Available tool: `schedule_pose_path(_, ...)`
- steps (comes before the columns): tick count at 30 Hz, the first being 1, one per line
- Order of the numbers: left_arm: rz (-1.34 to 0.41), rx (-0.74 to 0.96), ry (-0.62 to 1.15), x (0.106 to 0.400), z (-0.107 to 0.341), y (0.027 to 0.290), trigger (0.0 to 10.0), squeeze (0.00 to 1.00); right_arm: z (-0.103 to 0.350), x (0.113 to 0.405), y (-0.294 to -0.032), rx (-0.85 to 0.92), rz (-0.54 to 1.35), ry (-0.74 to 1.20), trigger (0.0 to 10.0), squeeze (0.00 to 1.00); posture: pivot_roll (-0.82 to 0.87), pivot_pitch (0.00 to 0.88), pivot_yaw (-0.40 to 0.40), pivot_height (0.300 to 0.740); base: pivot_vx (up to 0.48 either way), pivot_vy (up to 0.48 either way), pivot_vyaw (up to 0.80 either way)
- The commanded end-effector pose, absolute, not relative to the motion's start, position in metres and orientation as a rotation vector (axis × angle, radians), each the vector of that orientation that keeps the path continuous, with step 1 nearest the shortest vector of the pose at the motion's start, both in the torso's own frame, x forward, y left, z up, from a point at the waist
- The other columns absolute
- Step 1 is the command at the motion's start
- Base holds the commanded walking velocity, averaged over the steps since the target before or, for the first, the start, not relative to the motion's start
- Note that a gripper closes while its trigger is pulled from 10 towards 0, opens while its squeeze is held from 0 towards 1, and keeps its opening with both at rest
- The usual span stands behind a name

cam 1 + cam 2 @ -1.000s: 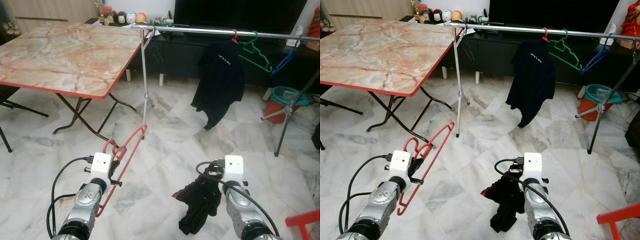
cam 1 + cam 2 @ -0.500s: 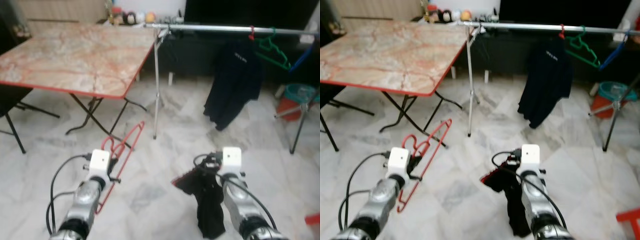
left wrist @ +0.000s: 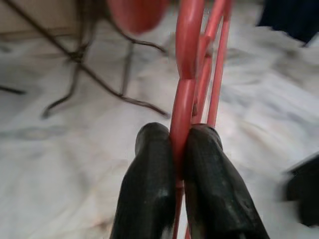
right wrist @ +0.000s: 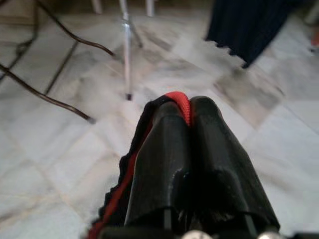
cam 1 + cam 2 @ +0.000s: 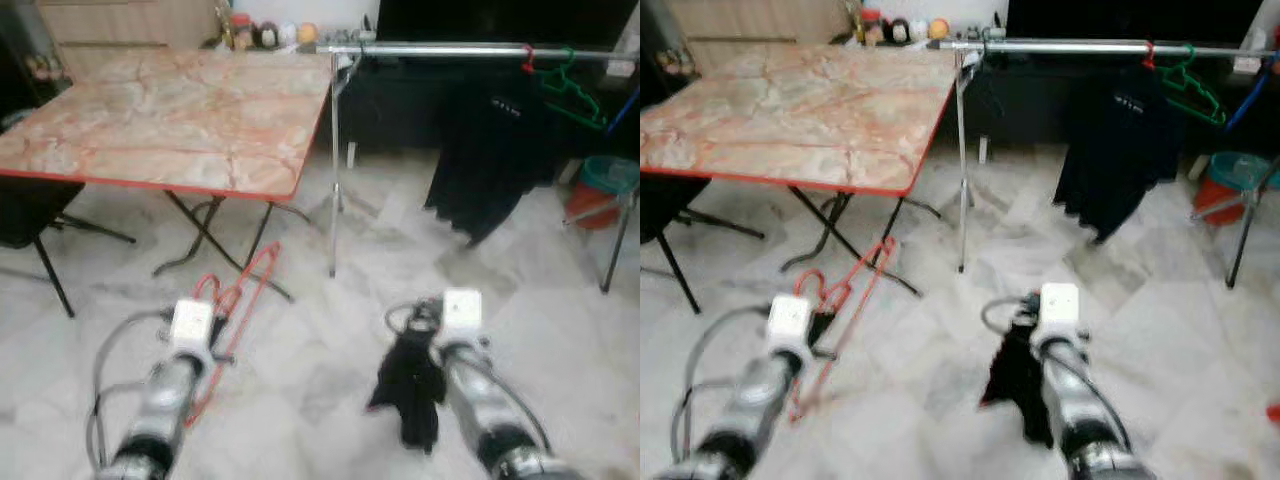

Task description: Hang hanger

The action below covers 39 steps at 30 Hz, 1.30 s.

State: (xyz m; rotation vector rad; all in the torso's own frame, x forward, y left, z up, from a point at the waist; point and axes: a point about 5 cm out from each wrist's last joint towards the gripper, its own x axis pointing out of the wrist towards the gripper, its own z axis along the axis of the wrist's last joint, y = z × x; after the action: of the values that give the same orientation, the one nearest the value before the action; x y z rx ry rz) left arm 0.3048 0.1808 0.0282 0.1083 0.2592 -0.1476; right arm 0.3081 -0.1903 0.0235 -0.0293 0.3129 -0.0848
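Left gripper (image 3: 180, 149) pinches the red hanger (image 5: 238, 300) low out front, hook end up – carried ready for the silver rail (image 5: 450, 48), which is well ahead (past the marble table (image 5: 170, 110)). Right gripper (image 4: 183, 122) clamps a dark garment with red trim (image 5: 410, 385), hanging limp – likely to go on the hanger

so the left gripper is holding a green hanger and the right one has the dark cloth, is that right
Not quite. The hanger in the left gripper is red, not green; the left wrist view shows its fingers shut on it. The right gripper does hold the dark cloth.
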Motion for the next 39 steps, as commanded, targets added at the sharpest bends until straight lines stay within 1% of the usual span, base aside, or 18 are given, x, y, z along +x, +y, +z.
schedule_pose_path(1, -0.133, 0.123, 0.239, 0.308, 0.0336, 0.1882, 10.0, 0.0, 0.0335, 0.3159, -0.1848, -0.027, -0.071, 0.264, 10.0, 0.0, 0.11, 0.0, -0.01, 0.74, 0.0, 0.48, 0.0)
schedule_pose_path(19, -0.128, 0.14, 0.236, 0.3098, 0.0356, 0.1917, 10.0, 0.0, 0.0341, 0.3171, -0.1818, -0.022, -0.063, 0.261, 10.0, 0.0, 0.12, 0.0, -0.01, 0.74, 0.0, 0.48, 0.0)
schedule_pose_path(25, -0.124, 0.168, 0.231, 0.3096, 0.0355, 0.1909, 10.0, 0.0, 0.0349, 0.3172, -0.1822, -0.024, -0.064, 0.255, 10.0, 0.0, 0.12, 0.0, -0.012, 0.74, 0.0, 0.0, 0.0)
schedule_pose_path(39, -0.122, 0.145, 0.22, 0.308, 0.0343, 0.1874, 10.0, 0.0, 0.0367, 0.3187, -0.1796, -0.036, -0.05, 0.246, 10.0, 0.0, 0.12, 0.0, -0.019, 0.74, 0.0, 0.0, 0.0)
